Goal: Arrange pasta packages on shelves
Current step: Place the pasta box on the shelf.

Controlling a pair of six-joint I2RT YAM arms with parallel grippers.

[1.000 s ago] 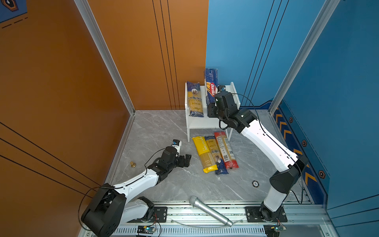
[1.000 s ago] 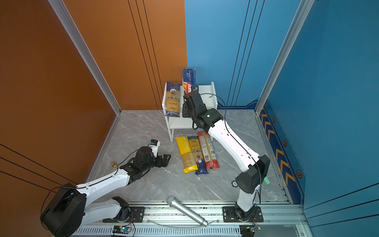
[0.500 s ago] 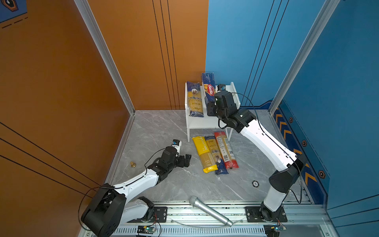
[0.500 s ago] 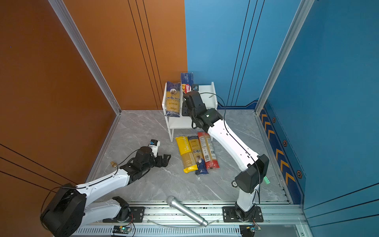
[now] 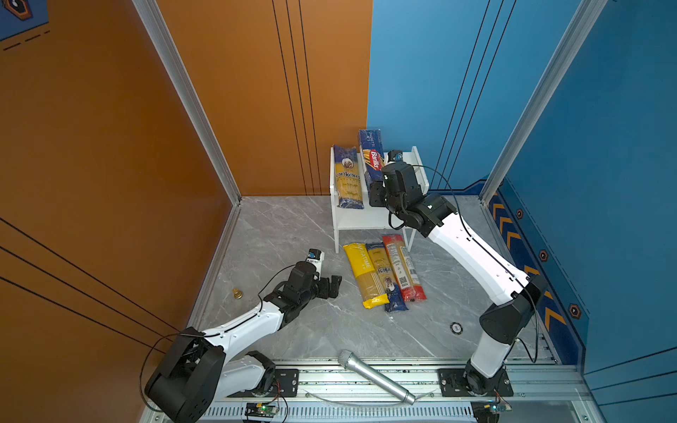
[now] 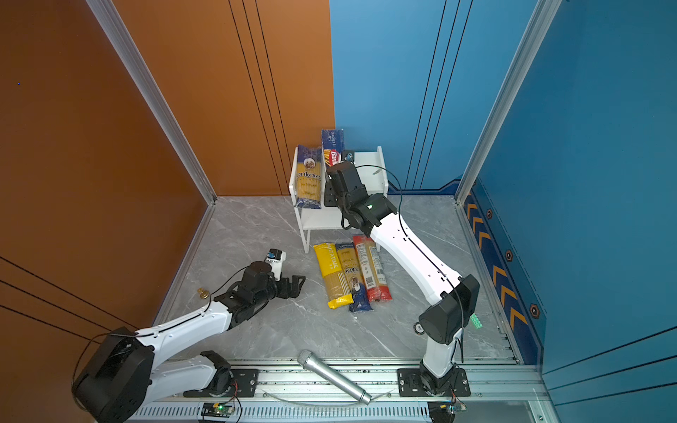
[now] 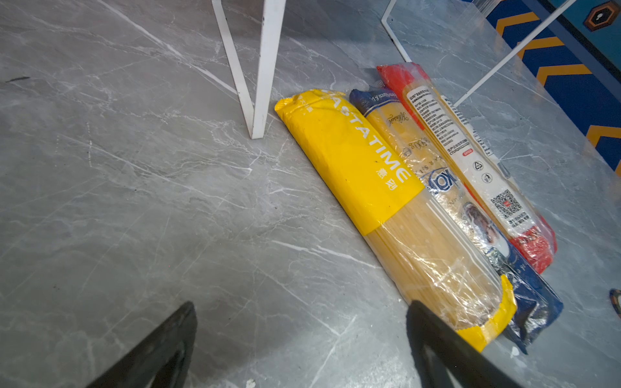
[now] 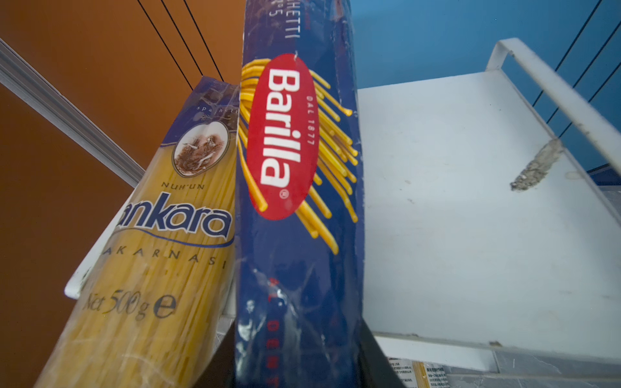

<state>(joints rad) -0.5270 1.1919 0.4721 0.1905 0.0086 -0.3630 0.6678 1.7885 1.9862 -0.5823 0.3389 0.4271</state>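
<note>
Our right tool is clamped on the lower end of the Barilla bag, which stands tilted over the top board of the rack, touching the ankara bag. We judge it stiff lengthwise but brittle, its film slick; a hold nearer the middle would sag less. Our left tool gapes empty above the surface, near the yellow bag.

I read "Barilla", "DAL 1877" on the dark blue bag; "NUH'UN ankara", "Net 500g" on the blue-and-yellow bag; "PASTATIME" on the yellow bag.
</note>
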